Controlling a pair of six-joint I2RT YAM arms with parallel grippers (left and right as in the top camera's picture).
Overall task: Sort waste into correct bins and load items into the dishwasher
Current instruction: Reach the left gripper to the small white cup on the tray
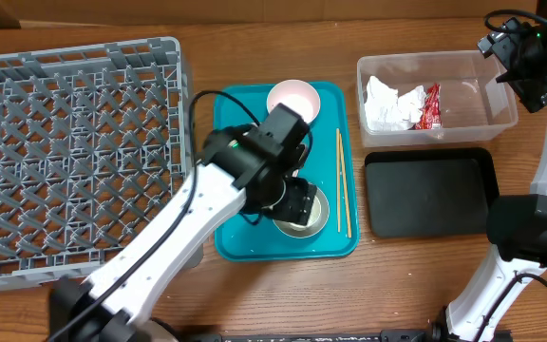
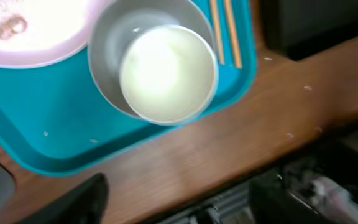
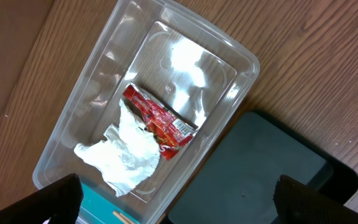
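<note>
Tub [image 3: 92, 106]: napkin [image 3: 126, 155], wrapper [image 3: 160, 118]. Teal tray [image 2: 48, 143]: cup [image 2: 166, 74] in grey bowl [image 2: 107, 56], chopsticks [image 2: 224, 31]. L gripper [image 2: 179, 190], R gripper [image 3: 179, 193] fingers apart.

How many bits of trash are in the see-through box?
2. A crumpled white napkin lies in the left part of the clear tub in the overhead view, and a red wrapper lies right beside it near the middle. Something small could hide under the napkin.
</note>
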